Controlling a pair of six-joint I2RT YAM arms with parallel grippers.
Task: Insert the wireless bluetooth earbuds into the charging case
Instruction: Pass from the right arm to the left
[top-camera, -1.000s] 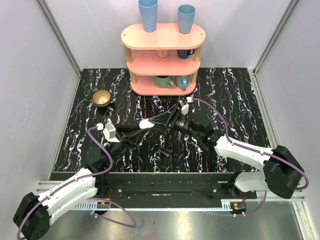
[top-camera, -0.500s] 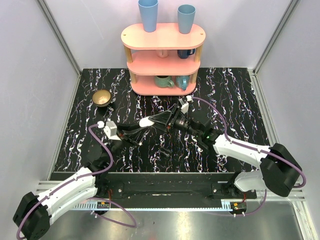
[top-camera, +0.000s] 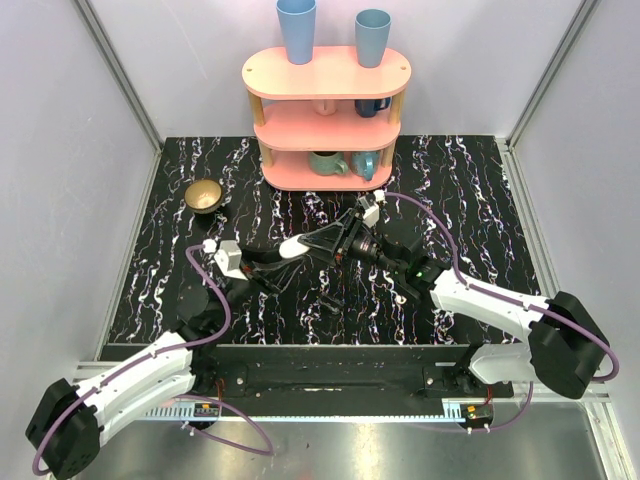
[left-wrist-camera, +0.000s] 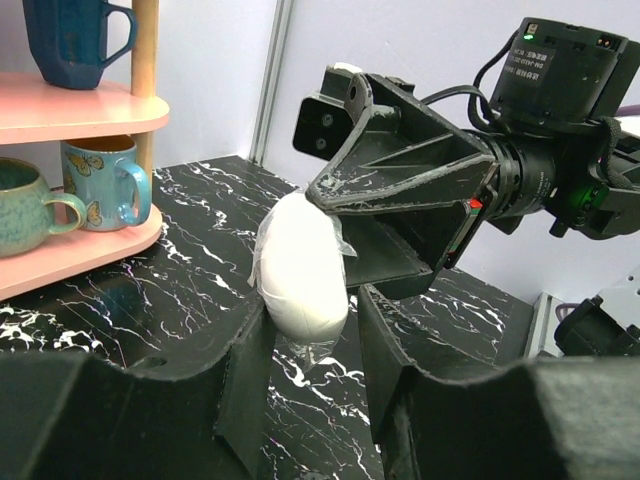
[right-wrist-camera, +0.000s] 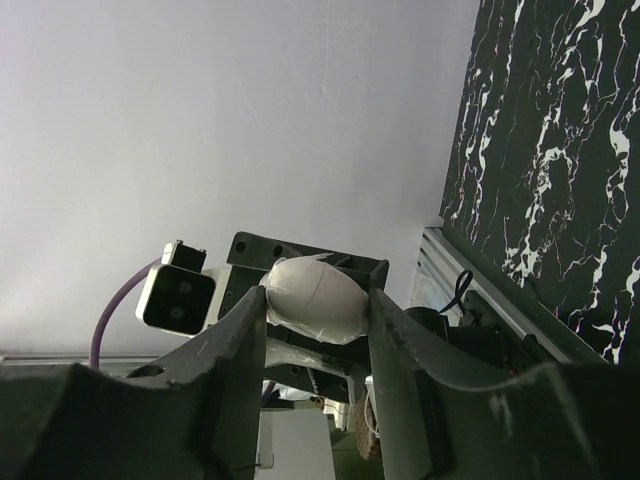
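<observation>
Charging case (top-camera: 295, 245) hangs in the air over the middle of the black marble table (top-camera: 470, 200), caught between our two arms. We see it as a smooth white oval, standing roughly on end in the left wrist view, with a bit of thin clear film clinging to its side.

Our right gripper (right-wrist-camera: 318, 296) is clamped on the charging case. In the right wrist view both black fingers press against its sides with no gap showing.

Our left gripper (left-wrist-camera: 312, 325) comes at it from the near left, and its two fingers flank the lower end of the case. One finger (left-wrist-camera: 245, 385) looks to be against the case, while a thin gap shows beside the other. We cannot tell whether this gripper is holding or loose. In that same view the tip of a right finger touches the upper end of the case.

Beyond the case, at the far edge, stands a pink three-tier shelf (top-camera: 325, 110) with two blue cups (top-camera: 296, 28) on top and mugs (top-camera: 325, 162) on the lower tiers. A brown bowl (top-camera: 205, 195) sits on the table to the far left, well apart from the case.
</observation>
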